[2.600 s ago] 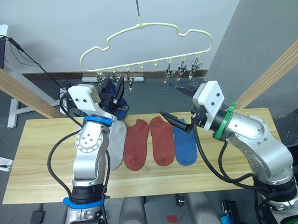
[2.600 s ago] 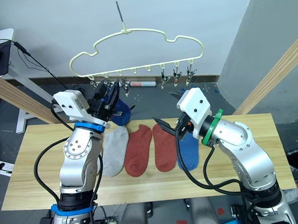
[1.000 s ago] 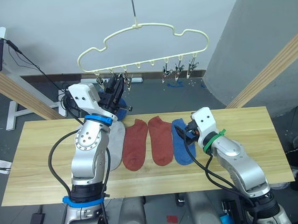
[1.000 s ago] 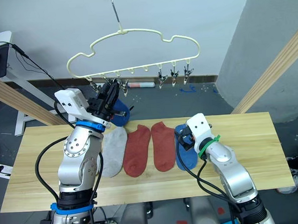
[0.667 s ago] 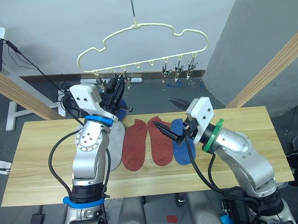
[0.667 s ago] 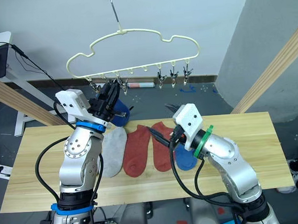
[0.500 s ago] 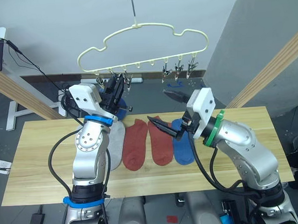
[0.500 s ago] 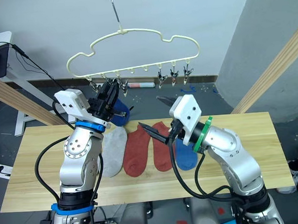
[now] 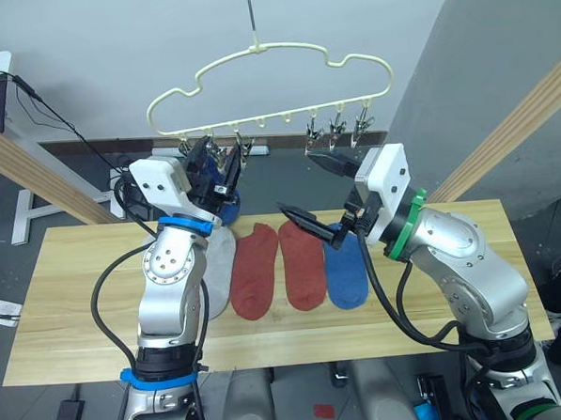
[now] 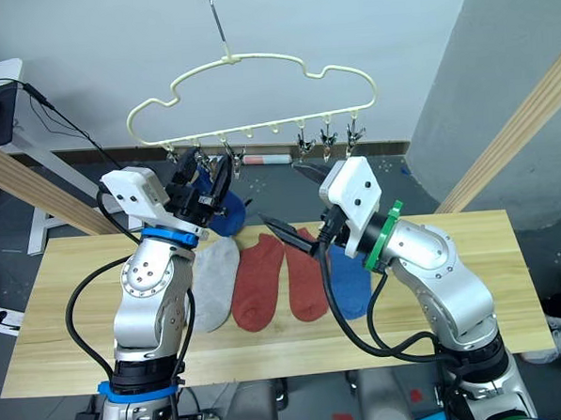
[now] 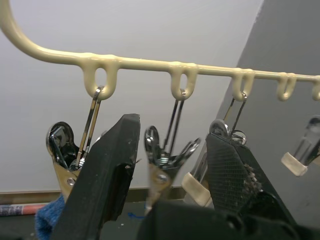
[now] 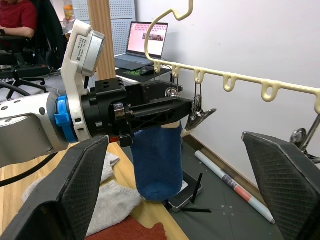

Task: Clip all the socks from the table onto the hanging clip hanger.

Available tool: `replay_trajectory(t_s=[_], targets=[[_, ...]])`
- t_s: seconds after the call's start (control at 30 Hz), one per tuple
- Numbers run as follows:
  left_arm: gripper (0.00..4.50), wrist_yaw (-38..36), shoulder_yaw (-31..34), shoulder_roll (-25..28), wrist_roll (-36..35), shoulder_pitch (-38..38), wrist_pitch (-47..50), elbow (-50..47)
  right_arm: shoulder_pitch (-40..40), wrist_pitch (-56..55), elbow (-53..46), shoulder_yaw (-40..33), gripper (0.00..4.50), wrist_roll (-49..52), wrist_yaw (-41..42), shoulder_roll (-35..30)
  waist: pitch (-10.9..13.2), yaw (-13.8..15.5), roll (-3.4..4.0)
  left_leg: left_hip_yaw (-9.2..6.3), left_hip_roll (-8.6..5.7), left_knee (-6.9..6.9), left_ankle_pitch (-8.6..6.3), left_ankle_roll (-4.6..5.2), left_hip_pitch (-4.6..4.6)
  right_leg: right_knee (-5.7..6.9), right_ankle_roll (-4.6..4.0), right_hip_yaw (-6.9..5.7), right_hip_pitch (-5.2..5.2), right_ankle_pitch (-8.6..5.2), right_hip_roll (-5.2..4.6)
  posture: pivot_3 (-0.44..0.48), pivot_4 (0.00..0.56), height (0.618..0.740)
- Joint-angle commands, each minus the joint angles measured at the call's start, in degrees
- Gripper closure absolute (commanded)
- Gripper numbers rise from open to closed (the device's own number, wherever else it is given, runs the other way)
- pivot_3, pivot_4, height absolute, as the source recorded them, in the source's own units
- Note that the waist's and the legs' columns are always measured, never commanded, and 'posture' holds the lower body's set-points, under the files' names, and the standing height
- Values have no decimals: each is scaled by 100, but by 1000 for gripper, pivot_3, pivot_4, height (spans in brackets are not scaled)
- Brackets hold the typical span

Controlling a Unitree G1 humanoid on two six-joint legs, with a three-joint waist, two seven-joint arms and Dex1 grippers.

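Observation:
The cream clip hanger [image 9: 264,79] hangs above the wooden table [image 9: 78,305]. One blue sock [image 9: 226,208] dangles from its leftmost clip [image 11: 65,160]. My left gripper [image 9: 219,159] is up at the clip row, open, its fingers [image 11: 110,170] on either side of the second clip [image 11: 160,165]. On the table lie two grey socks [image 9: 218,270], two red socks [image 9: 255,268] [image 9: 304,260] and a blue sock [image 9: 347,272]. My right gripper [image 9: 309,188] hovers wide open and empty above the red and blue socks, pointing towards the hung sock [image 12: 157,160].
Slanted wooden frame poles stand at the left [image 9: 34,166] and right [image 9: 512,141]. More metal clips [image 9: 338,132] hang free on the hanger's right half. A laptop [image 12: 150,40] and a seated person [image 12: 17,20] are in the background.
My right arm lifted off the blue sock on the table and swung up towards the hanger, open and empty. My left gripper's fingers spread apart at the clips.

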Motion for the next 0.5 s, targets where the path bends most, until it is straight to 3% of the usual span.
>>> replay_trajectory(t_s=[0.03, 0.43, 0.5], targets=[[2023, 103, -19, -19, 119, -60, -5, -117, 18, -25, -184, -157, 0, 144, -21, -27, 0, 0, 0, 0, 0, 0, 0, 0, 0, 0, 0, 0, 0, 0, 0, -56, 386, 701], [2023, 64, -61, 0, 144, -96, -12, -111, 53, -14, -177, -152, 0, 166, -41, -31, 0, 0, 0, 1, 0, 0, 1, -2, 0, 0, 2, 1, 0, -1, 0, -54, 385, 701], [2405, 49, -60, 1, 132, -99, -9, -104, 51, -5, -178, -150, 0, 168, -49, -29, 0, 0, 0, 1, 0, 0, 1, -2, 0, 0, 2, 1, 0, -1, 0, -56, 387, 701]])
